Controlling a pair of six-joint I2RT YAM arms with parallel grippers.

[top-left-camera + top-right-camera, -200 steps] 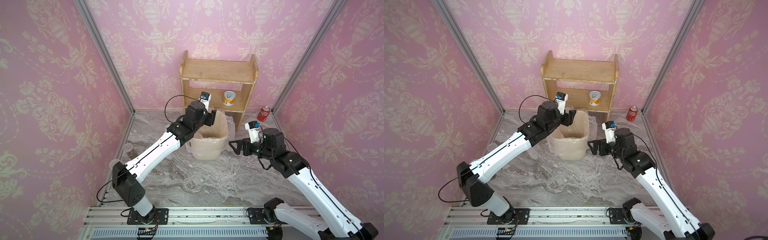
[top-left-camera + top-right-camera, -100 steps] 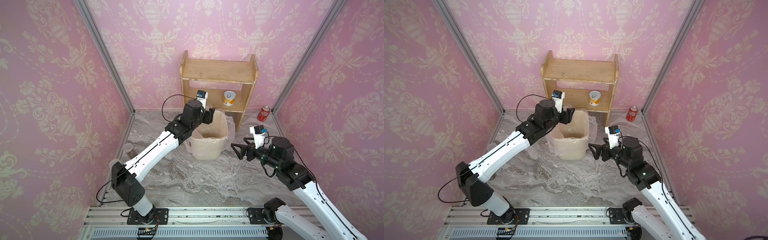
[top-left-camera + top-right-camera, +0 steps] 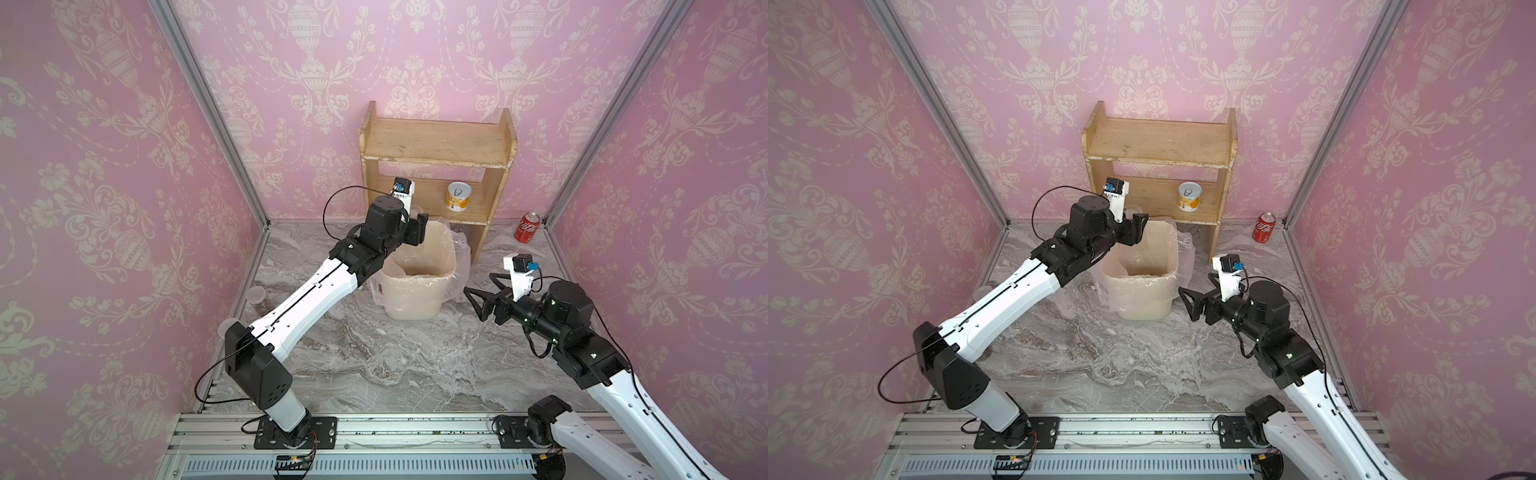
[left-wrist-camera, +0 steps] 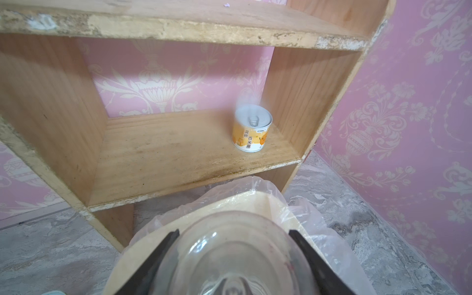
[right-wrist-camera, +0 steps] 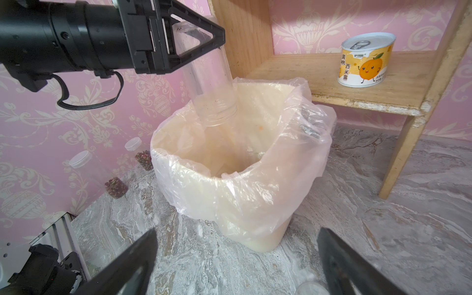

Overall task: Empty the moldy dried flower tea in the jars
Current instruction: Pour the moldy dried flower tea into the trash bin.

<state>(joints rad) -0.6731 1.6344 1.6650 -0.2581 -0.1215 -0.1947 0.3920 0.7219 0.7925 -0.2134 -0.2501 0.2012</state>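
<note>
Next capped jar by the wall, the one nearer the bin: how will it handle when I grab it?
Likely light: the capped jar holds only a shallow layer of dried flower tea at its bottom. Its smooth clear wall may slip. Tall and narrow, it could tip if nudged near the lid, then roll.

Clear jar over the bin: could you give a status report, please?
Left gripper shut on clear cylindrical jar, mouth-down over cream bag-lined bin, looks empty. Right gripper open. Nothing obstructing.

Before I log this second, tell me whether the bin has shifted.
No. The bin stands where it did a second ago, its far rim just in front of the shelf by the right leg, in both top views.
</note>
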